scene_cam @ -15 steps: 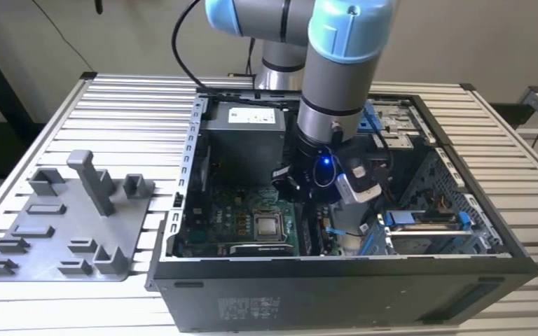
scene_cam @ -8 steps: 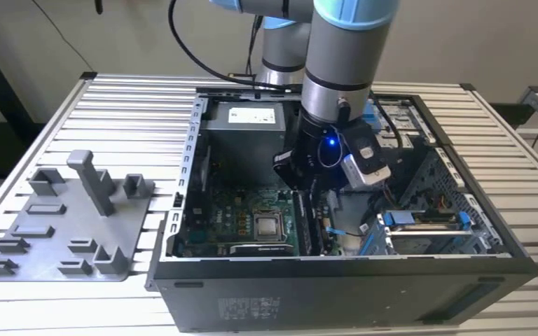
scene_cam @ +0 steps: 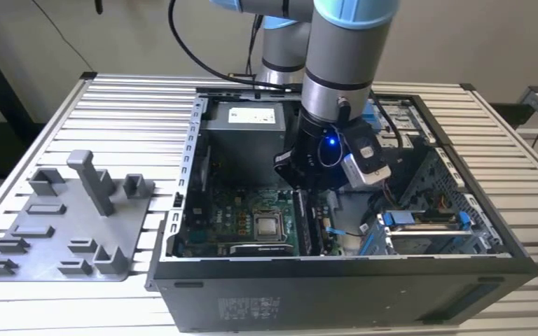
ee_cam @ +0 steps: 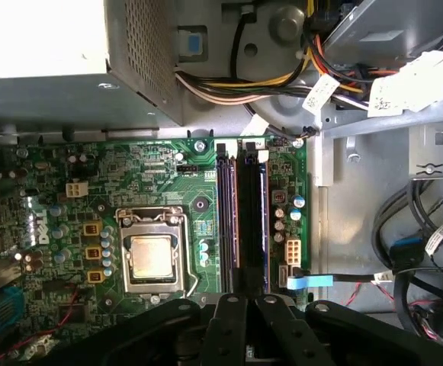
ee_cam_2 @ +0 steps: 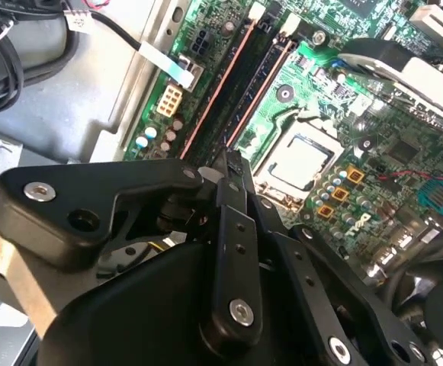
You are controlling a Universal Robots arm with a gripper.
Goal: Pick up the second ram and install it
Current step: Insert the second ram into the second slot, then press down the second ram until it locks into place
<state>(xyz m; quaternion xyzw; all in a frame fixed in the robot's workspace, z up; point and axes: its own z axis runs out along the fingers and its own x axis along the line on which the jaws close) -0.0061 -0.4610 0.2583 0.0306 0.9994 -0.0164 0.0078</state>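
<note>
Standing on edge in a memory slot of the large green motherboard is the second ram, the slim dark stick. It sits right under the black gripper. Edge-on it reads as one long dark strip with thin reddish lines along both sides. Chips and label are not visible from this angle.

The exterior view has the stick running away from the case's front wall, just beside the silver square processor socket. The gripper is low inside the open black computer case.

In the second wrist view the gripper meets the near end of the strip. Can't tell whether the pincer is clamped on it or let go.

Room is tight. A parallel slot lies close on the socket side, and small capacitors and a white connector on the other. The board's edge and bare grey case floor lie beyond those. The grey power supply box and a cable bundle crowd the far end.

A grey plastic tray with upright blocks sits well apart on the slatted metal table.
</note>
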